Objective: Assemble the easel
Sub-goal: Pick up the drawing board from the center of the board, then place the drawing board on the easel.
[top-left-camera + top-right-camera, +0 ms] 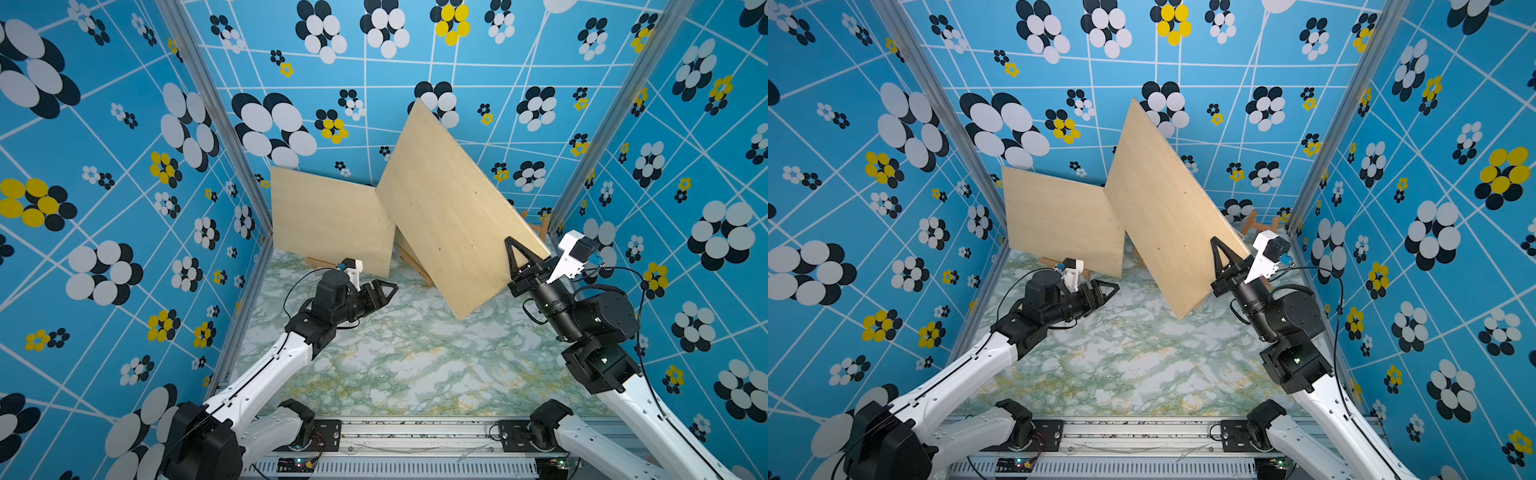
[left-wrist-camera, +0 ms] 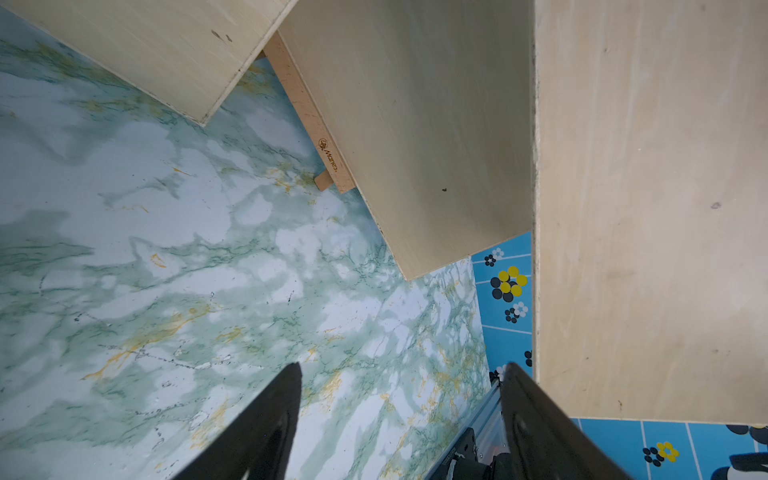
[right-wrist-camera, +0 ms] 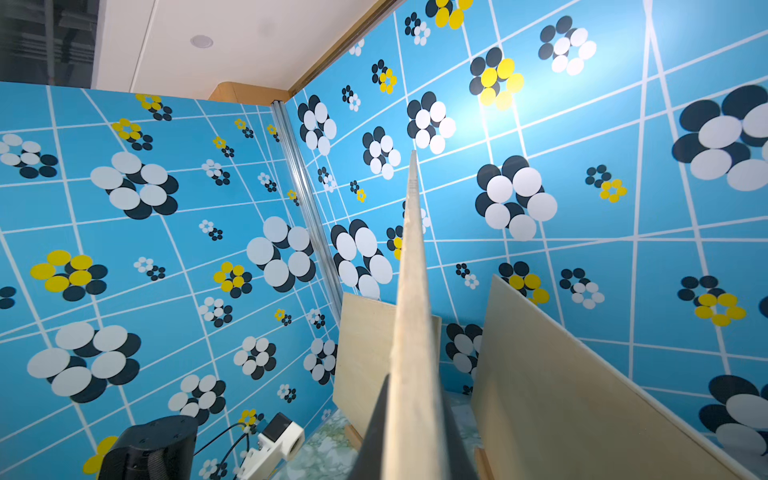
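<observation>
Judged step: carrying the board (image 1: 440, 208) to an easel. The right claw (image 1: 515, 253) is clamped on the board's edge, and the board rises tilted beyond that claw, clear of the table (image 1: 415, 365). The next move probably calls for lowering it onto the easel (image 1: 1258, 224) just beyond that claw. The left claw (image 1: 385, 291) stands apart, empty.

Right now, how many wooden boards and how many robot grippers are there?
Wooden boards: 3 (left board, held board, third board mostly covered in both top views)
Grippers: 2 (left gripper open, right gripper shut on the held board)
Total: 5
</observation>
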Robot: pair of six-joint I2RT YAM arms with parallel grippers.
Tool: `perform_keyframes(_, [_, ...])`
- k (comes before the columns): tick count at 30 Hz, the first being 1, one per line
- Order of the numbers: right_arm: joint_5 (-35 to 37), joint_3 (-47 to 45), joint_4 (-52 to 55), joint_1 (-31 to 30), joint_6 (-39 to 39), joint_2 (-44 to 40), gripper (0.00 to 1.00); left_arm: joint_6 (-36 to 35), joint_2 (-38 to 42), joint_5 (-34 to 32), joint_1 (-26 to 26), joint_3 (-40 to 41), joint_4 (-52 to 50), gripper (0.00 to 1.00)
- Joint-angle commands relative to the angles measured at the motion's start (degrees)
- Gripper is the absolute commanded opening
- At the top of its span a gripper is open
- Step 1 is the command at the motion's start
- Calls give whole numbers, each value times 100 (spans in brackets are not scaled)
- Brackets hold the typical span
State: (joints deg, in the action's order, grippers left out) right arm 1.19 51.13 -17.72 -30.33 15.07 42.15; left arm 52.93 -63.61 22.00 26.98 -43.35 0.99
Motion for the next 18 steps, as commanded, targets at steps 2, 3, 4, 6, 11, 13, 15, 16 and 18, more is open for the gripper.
perform_keyframes(2, [512, 847, -2008, 18, -672, -463, 0, -127, -121, -47, 58, -183, 168, 78])
perform_keyframes(3, [572, 886, -1939, 18, -805, -506, 0, -125, -140, -38, 61, -182, 187, 77])
perform_keyframes(4, [604, 912, -1889, 19, -907, -538, 0, -125, -161, -30, 62, -182, 196, 77])
perform_keyframes(6, [792, 920, -1802, 18, -1133, -651, 0, -125, -187, -4, 58, -200, 200, 77])
perform_keyframes(11, [1062, 873, -1678, 18, -1632, -1019, 0, -167, -237, 37, 61, -217, 189, 77])
perform_keyframes(13, [1117, 870, -1648, 18, -1773, -1151, 0, -186, -262, 51, 62, -226, 177, 77])
perform_keyframes(15, [1168, 925, -1498, 20, -1943, -1271, 0, -195, -306, 98, 62, -222, 194, 77])
perform_keyframes(16, [1216, 940, -1445, 18, -1994, -1326, 0, -182, -324, 110, 61, -210, 216, 77])
perform_keyframes(18, [1259, 955, -1332, 18, -2125, -1442, 0, -155, -357, 142, 62, -176, 282, 77])
